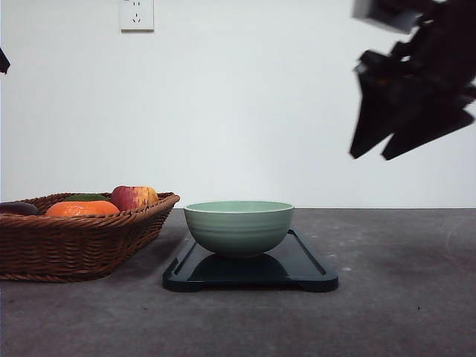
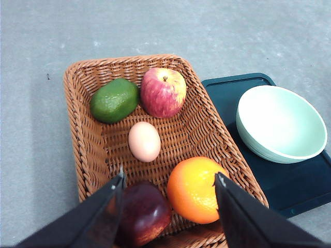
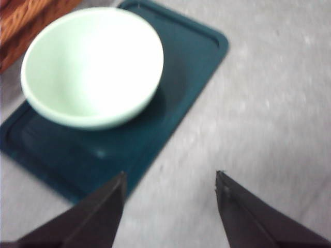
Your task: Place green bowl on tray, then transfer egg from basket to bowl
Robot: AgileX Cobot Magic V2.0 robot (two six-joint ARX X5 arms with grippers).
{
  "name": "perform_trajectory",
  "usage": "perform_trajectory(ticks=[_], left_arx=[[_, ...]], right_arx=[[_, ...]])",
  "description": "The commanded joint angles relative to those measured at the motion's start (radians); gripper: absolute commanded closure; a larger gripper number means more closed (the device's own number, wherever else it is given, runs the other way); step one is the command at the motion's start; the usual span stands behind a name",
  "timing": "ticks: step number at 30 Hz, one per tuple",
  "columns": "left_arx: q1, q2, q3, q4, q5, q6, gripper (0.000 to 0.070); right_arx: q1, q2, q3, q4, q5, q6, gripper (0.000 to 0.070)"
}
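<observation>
Green bowl (image 1: pixel 239 227) sat upright on the tray (image 1: pixel 309 269), toward the tray's basket-side end in the right wrist view, empty inside. Tray lay on the grey table (image 1: pixel 401 312), just beside the basket (image 1: pixel 44 249). Egg (image 2: pixel 144 141) was in the basket, mid-floor, between the avocado (image 2: pixel 114 99) and apple (image 2: pixel 163 92) on one side and the orange (image 2: pixel 196 189) and a dark red fruit (image 2: pixel 145 214) on the other, apparently touching none. Left gripper (image 2: pixel 169 181) hovered over the basket, fingers spread, holding nothing. Right gripper (image 3: pixel 170 178) was raised well above the table, fingers spread, empty; that wrist view was blurred, so detail was poor.
</observation>
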Motion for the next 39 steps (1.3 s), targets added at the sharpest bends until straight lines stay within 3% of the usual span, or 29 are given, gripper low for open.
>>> perform_trajectory(ticks=[1,7,16,30,39], left_arx=[[-0.003,0.009,0.024,0.009,0.005,-0.012,0.0350],[-0.010,0.084,0.048,-0.021,0.003,-0.100,0.0349],[-0.106,0.389,0.221,-0.147,-0.160,-0.109,0.0349],[-0.207,0.881,0.596,-0.225,-0.302,-0.134,0.0347],[-0.207,1.061,0.653,-0.206,-0.307,-0.158,0.0292]], right_arx=[[-0.011,-0.030,-0.015,0.008,-0.001,-0.008,0.0358],[-0.080,-0.113,-0.092,-0.002,-0.002,-0.009,0.0358],[-0.115,-0.116,-0.105,0.015,-0.031,-0.004,0.0358],[-0.115,-0.116,-0.105,0.013,-0.030,-0.004,0.0358],[-0.115,-0.116,-0.105,0.000,-0.027,-0.006,0.0358]])
